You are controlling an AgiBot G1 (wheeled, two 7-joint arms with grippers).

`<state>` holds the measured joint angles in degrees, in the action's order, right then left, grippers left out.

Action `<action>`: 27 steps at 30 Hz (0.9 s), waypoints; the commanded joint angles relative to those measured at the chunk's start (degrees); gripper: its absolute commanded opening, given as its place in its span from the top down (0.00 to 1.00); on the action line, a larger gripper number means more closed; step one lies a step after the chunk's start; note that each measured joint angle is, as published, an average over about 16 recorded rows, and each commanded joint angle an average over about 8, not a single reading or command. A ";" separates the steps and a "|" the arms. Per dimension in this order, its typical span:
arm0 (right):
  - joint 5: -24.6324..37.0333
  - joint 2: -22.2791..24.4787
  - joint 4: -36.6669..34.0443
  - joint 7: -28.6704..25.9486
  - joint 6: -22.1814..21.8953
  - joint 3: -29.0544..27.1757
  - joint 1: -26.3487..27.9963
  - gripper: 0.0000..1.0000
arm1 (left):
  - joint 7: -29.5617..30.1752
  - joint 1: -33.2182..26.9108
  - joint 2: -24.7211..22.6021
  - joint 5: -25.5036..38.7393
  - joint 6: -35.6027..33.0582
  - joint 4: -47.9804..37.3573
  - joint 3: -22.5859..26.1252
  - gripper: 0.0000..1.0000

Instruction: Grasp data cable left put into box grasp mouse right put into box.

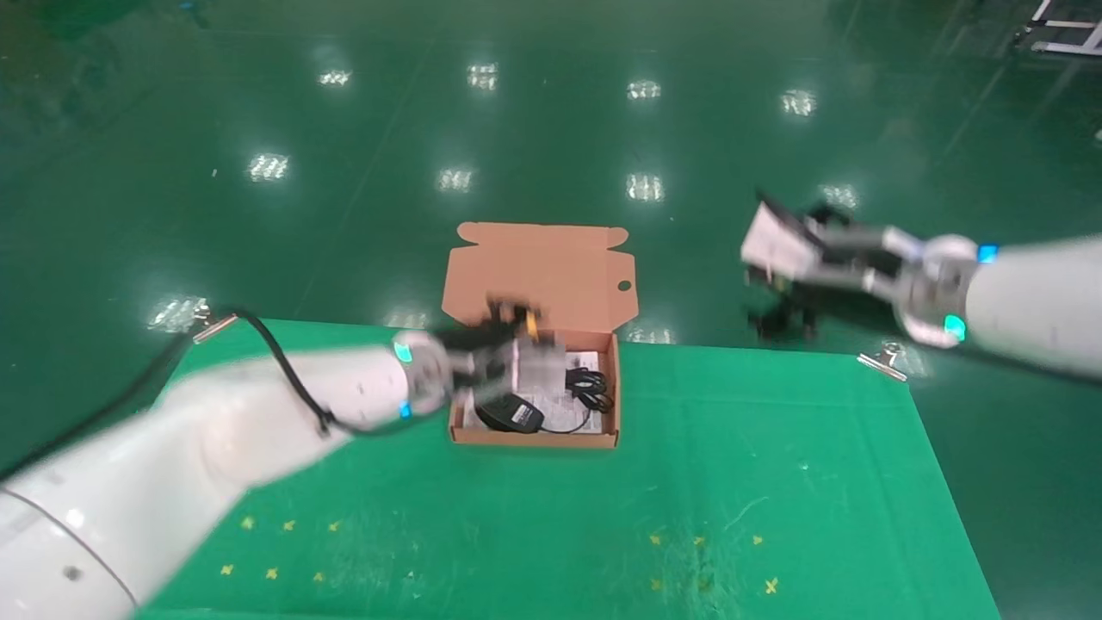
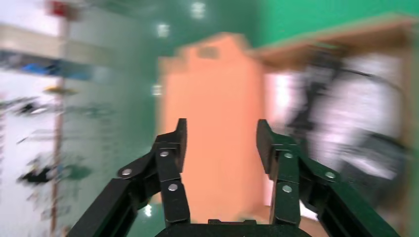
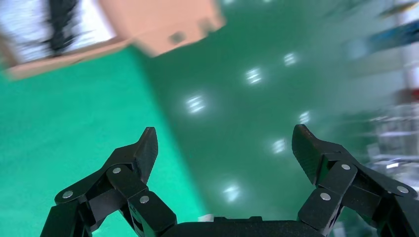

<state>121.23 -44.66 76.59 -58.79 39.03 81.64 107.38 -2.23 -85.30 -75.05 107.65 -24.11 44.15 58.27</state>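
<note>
- The small black oval mouse (image 1: 510, 415) and the black looped data cable (image 1: 589, 384) are seen lying side by side inside the shallow orange-brown cardboard box (image 1: 534, 437).
- The left gripper (image 1: 508, 317), spread and empty, is held high over the box's rear left; the right gripper (image 1: 779, 314), spread wide, is well apart, off the table edge.
- Only the head view shows both contents clearly; in the wrist views they are blurred.

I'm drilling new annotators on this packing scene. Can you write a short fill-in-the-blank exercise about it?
1. The mouse lies inside the ____.
2. The box has its lid standing ____.
3. The data cable lies in the box beside the ____.
4. The right pincer, out past the table's edge, holds ____.

Missing words: box; open; mouse; nothing
</note>
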 commanded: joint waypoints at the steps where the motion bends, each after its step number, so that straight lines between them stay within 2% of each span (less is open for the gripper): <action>1: 0.87 -0.36 0.06 0.79 0.27 -0.37 1.66 0.00 | 1.80 -1.34 0.61 -0.44 0.26 0.86 -0.89 0.00; 5: 0.49 -1.13 0.19 3.52 2.24 -0.53 4.23 0.00 | 4.22 -3.24 1.54 -1.32 0.52 1.29 -2.75 0.00; 9: -1.94 -1.19 0.19 5.96 4.55 -2.52 3.99 0.00 | 5.38 -3.31 3.00 -3.66 -1.19 2.18 -4.79 0.00; 27: -23.11 1.77 -0.68 17.46 16.07 -19.77 -9.63 0.00 | 7.46 4.09 13.13 -20.66 -17.71 9.64 -15.04 0.00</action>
<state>100.43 -43.21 76.00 -42.58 53.84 63.75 99.24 5.01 -82.02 -63.03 88.86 -40.01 52.97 44.35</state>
